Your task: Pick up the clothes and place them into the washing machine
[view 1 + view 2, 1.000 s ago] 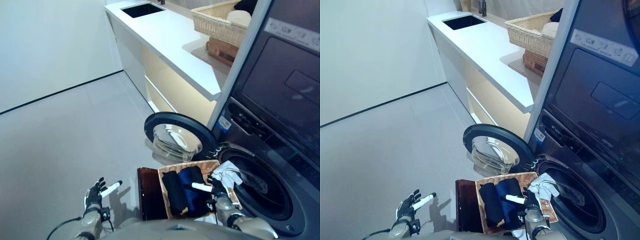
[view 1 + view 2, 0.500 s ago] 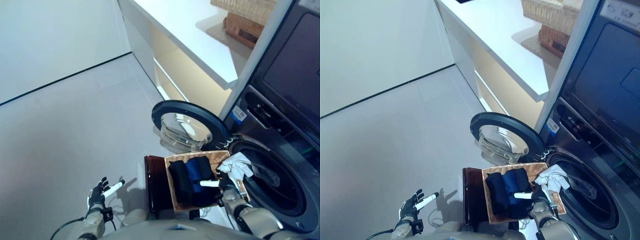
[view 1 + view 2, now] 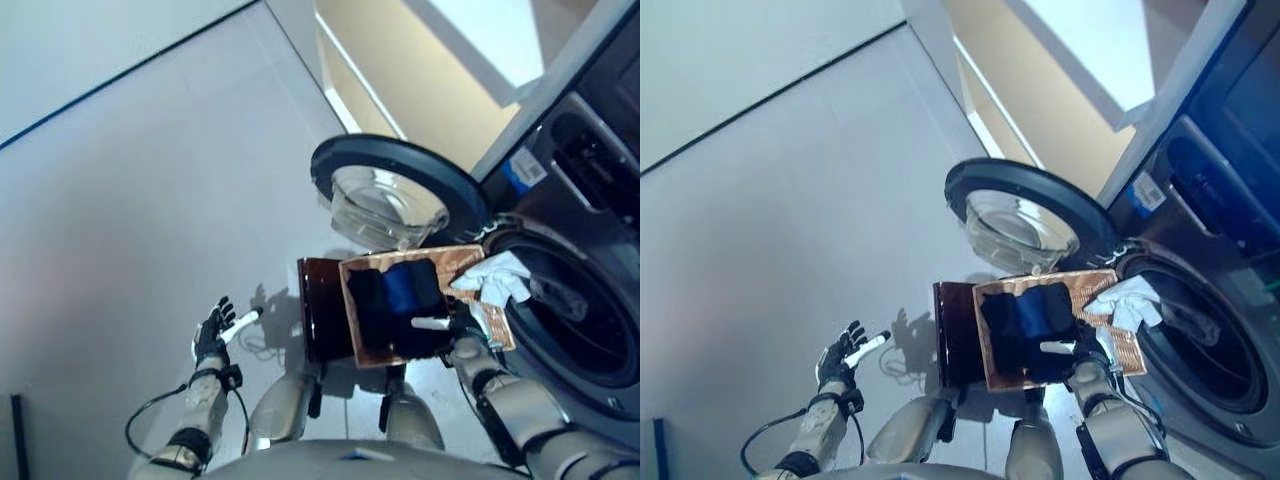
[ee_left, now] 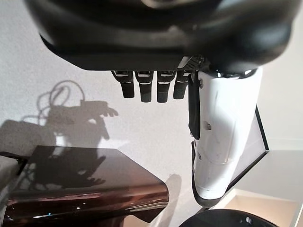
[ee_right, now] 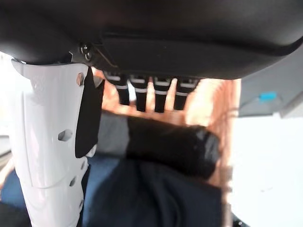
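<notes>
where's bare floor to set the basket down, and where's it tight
Free: the grey floor left of the stool, around the open left hand. Tight: the basket, right hand, white cloth, door and drum crowd together.

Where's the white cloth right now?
In the head views the white cloth lies at the right edge of the wicker basket, against the washing machine's open drum, just past the right hand and beside the rolled dark clothes.

Left hand (image 3: 212,333) hangs low with fingers spread; right hand (image 3: 1083,352) reaches forward, fingers straight.
</notes>
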Controlling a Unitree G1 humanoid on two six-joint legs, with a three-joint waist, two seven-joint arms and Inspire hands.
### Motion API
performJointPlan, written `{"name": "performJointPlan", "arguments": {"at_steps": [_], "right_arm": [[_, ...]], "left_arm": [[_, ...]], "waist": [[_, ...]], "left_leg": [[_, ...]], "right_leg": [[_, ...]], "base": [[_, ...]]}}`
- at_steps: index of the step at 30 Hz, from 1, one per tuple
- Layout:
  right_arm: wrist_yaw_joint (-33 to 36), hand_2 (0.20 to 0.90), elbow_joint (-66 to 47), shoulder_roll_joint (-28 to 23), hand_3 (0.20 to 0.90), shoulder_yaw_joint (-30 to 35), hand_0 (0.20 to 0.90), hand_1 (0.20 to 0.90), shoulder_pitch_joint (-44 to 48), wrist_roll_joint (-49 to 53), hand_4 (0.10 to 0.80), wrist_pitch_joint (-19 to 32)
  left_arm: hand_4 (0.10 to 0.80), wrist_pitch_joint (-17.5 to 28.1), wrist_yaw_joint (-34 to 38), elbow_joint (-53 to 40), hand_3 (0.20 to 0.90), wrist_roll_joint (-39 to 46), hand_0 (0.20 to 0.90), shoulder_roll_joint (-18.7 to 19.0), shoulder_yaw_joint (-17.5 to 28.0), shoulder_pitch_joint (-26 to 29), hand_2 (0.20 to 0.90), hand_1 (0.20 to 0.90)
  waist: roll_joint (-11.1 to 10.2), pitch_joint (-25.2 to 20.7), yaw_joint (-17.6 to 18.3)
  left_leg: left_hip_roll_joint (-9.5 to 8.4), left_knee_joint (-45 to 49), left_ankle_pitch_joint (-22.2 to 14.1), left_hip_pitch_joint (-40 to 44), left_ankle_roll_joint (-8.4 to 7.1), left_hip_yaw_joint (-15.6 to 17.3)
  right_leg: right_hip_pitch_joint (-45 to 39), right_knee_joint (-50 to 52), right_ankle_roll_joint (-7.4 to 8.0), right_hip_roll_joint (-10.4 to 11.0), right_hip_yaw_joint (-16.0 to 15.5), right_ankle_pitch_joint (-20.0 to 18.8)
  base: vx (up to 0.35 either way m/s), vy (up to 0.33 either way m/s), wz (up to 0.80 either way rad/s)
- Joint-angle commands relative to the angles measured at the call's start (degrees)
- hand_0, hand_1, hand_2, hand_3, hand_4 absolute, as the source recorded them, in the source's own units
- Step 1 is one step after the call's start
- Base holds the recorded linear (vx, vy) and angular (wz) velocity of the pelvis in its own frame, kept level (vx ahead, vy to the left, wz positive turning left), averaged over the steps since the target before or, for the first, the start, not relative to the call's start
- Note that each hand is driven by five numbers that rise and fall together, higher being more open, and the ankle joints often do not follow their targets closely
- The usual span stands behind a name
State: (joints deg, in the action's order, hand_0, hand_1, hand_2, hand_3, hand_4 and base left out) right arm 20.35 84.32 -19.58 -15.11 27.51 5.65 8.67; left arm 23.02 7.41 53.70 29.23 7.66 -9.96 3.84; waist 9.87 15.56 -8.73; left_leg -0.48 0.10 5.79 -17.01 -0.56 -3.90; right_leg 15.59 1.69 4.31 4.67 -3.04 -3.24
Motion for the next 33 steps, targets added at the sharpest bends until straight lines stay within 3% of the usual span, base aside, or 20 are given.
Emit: {"name": "performJointPlan", "arguments": {"at_steps": [1,9,19,28,33], "right_arm": [[4.1,0.900,0.6,-2.4,0.900,-1.0,0.900,0.900,5.0,1.9,0.800,0.9],[5.8,0.900,3.0,-4.7,0.900,-2.5,0.900,0.900,10.3,0.7,0.800,-0.4],[6.2,0.900,4.6,-7.3,0.900,-2.9,0.900,0.900,13.7,-0.6,0.800,-1.7],[5.2,0.900,5.2,-7.7,0.900,-2.2,0.900,0.900,12.7,-0.4,0.800,-2.4],[5.2,0.900,4.9,-6.7,0.900,-2.6,0.900,0.900,13.0,-0.6,0.800,-2.0]], "left_arm": [[0.800,5.1,0.1,-5.7,0.900,2.2,0.900,1.6,0.5,0.6,0.900,0.900],[0.800,5.6,-0.2,-12.9,0.900,3.3,0.900,1.3,-0.6,-0.2,0.900,0.900],[0.800,5.7,0.2,-17.1,0.900,2.8,0.900,1.7,-1.7,-0.3,0.900,0.900],[0.800,5.1,0.5,-18.2,0.900,1.3,0.900,2.2,-1.2,-0.7,0.900,0.900],[0.800,4.8,0.9,-17.7,0.900,-0.8,0.900,2.7,-1.7,-0.4,0.900,0.900]], "waist": [[-2.1,0.8,-1.2],[-0.7,2.2,-3.2],[0.2,3.3,-6.5],[-0.4,2.8,-9.1],[-1.7,2.5,-10.4]], "left_leg": [[-2.13,5.1,-0.8,-7.7,-1.73,-0.4],[-2.71,6.5,-0.1,-13.6,-1.80,-1.1],[-3.91,7.8,0.6,-18.2,-2.21,-3.8],[-5.08,8.9,0.7,-19.7,-2.67,-6.6],[-5.38,9.5,0.3,-19.8,-2.53,-7.3]], "right_leg": [[0.2,1.3,1.45,4.1,0.9,0.5],[5.6,3.6,1.40,4.3,0.2,0.8],[8.7,6.4,1.51,5.2,-3.0,2.5],[8.5,8.1,1.43,5.8,-6.3,4.2],[7.5,8.3,1.47,5.9,-7.5,4.8]], "base": [[-0.005,0.010,0.08],[-0.004,0.008,0.02],[0.001,-0.006,0.17],[0.040,-0.029,0.34],[0.055,-0.001,0.16]]}}
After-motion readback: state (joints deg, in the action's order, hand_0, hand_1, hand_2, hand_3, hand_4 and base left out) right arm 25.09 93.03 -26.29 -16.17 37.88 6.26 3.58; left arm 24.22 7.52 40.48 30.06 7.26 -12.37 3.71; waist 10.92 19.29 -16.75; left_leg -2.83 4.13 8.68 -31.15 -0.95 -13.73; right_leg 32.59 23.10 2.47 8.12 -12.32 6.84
